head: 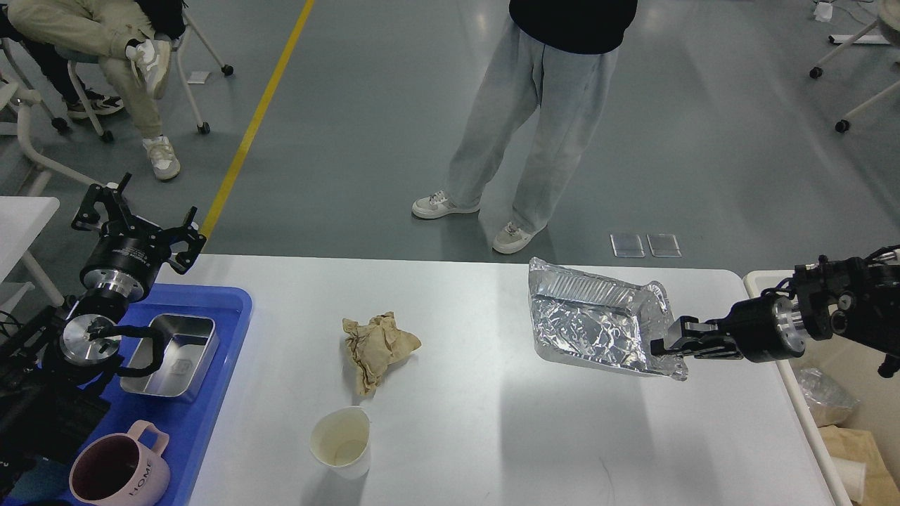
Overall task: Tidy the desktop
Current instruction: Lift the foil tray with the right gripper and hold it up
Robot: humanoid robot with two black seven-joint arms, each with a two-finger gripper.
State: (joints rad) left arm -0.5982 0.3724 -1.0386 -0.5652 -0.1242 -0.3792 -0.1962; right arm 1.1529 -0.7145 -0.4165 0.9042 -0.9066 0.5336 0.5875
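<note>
The white desktop [478, 436] fills the lower middle of the head view. Above its right part hangs a crumpled foil tray [590, 325], tilted with its far side raised. My right gripper [668, 348] is shut on the tray's near right corner. A crumpled brown paper wad [376, 344] lies near the centre, and a white paper cup [342, 441] rests in front of it. My left gripper [133, 218] is held open above the desktop's far left corner, holding nothing.
A blue tray [204, 407] at the left holds a metal box [172, 355] and a pink mug [116, 474]. An off-white bin [808, 422] with rubbish stands off the right edge. A person [541, 119] stands beyond the desktop's far edge.
</note>
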